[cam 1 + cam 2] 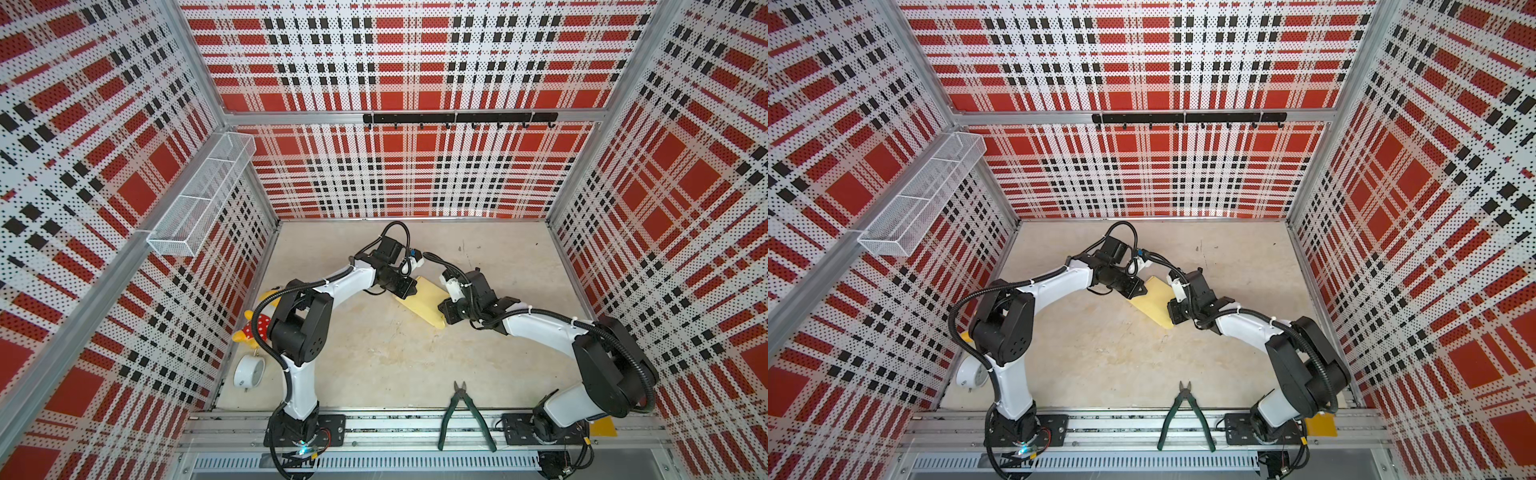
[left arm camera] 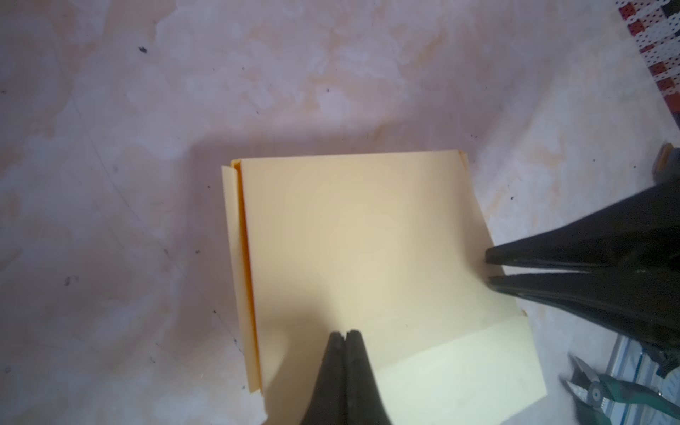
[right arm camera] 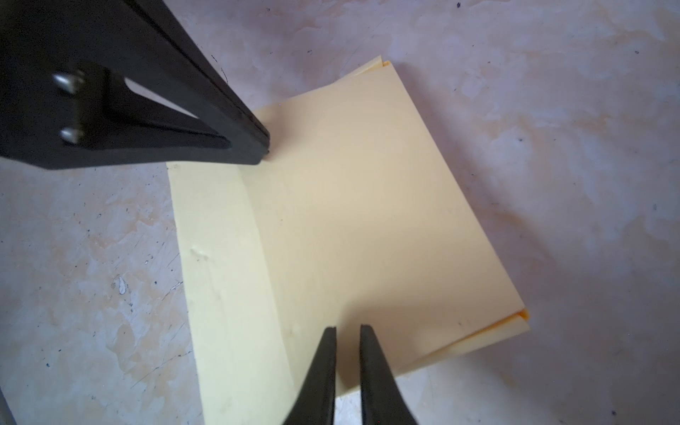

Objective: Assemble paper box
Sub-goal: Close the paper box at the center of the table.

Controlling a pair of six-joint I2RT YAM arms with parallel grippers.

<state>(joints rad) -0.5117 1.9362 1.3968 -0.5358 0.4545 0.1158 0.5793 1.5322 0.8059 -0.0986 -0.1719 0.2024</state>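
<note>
Pale yellow card, the box [image 1: 424, 300] lies folded flat mid-table [image 1: 374, 353], between the two arms. Left gripper [image 2: 345, 334] has its fingers pressed together, tips on the top panel. Right gripper [image 3: 347, 327] stands at the box's opposite edge, fingers a sliver apart; whether they touch card I cannot tell.

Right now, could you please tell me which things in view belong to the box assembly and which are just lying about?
For the job: paper box, left tool, right tool.

Lying about: plush toy, white clock, green-handled cutters, yellow-orange tag, wire basket, hook rail.
</note>
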